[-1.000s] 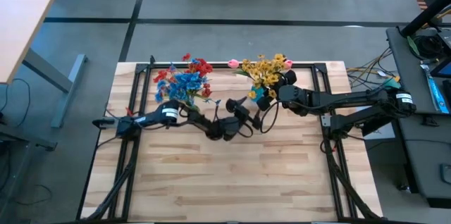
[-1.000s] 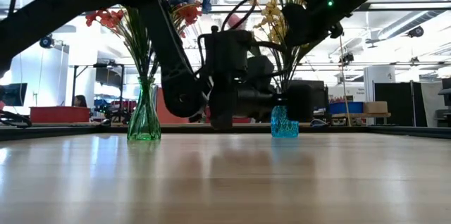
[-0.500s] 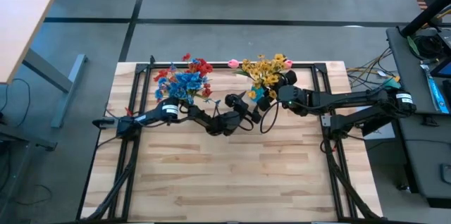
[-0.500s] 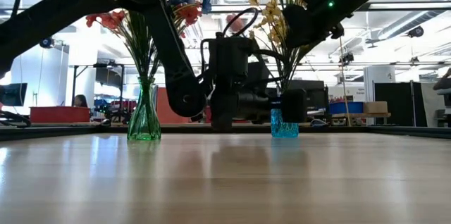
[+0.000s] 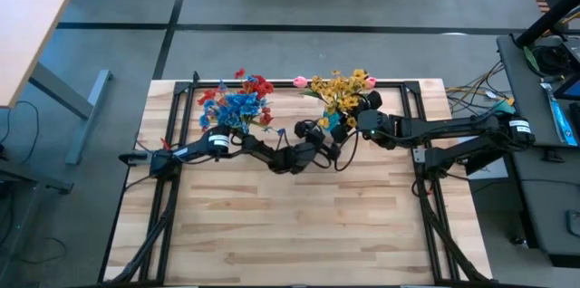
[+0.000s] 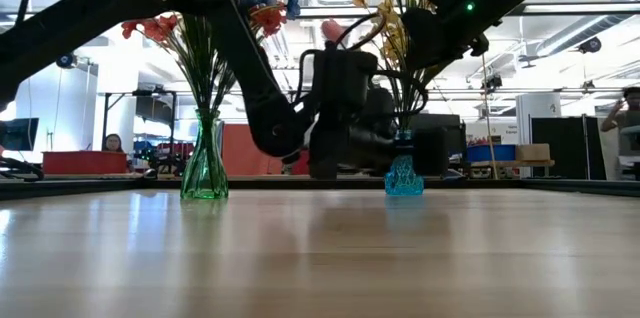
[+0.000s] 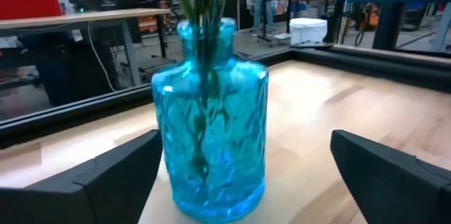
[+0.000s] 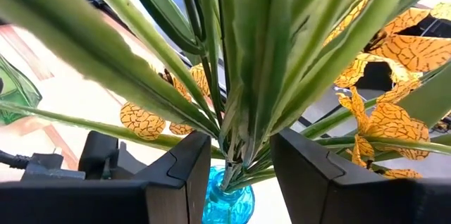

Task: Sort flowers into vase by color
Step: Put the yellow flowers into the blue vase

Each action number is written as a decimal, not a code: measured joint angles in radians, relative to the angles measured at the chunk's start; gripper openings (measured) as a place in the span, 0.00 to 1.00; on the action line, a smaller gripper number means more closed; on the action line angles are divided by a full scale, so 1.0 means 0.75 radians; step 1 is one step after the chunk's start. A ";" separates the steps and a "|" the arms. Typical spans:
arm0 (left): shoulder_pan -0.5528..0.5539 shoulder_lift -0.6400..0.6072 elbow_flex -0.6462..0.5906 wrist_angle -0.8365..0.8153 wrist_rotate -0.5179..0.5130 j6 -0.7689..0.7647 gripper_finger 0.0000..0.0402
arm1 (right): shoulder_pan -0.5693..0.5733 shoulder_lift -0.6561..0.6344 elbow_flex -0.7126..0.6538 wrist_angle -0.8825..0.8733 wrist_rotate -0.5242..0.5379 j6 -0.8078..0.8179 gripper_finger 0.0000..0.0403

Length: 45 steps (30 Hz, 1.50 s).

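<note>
Pale wooden table [image 5: 299, 225], black frame, open workshop room behind.
Left gripper [image 7: 239, 182] fully open astride blue vase [image 7: 210, 111]; right gripper [image 8: 239, 157] part open around yellow flowers' [image 5: 340, 89] stems above it.

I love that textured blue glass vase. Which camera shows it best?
The left wrist view: the blue glass vase fills the picture, green stems inside, between the left gripper's open fingers. The low view shows it small, partly behind the arm. The right wrist view shows only its neck; overhead, yellow flowers partly cover it.
</note>
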State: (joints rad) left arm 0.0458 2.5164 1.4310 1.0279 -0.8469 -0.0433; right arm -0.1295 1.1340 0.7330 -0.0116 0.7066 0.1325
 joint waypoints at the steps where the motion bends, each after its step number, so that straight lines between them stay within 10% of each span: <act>1: 0.001 0.000 0.007 0.000 0.000 -0.003 0.99 | 0.000 0.000 0.000 -0.001 0.000 0.000 0.34; 32: 0.086 0.285 0.389 0.071 -0.002 0.136 0.94 | 0.000 0.001 0.000 -0.028 0.000 -0.003 0.34; 45: 0.086 0.315 0.441 0.072 -0.045 0.132 0.72 | 0.000 0.001 -0.001 -0.054 0.000 -0.003 0.34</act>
State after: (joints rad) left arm 0.1104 2.7529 1.7615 1.0817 -0.8806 0.0559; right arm -0.1295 1.1351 0.7326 -0.0525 0.7063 0.1299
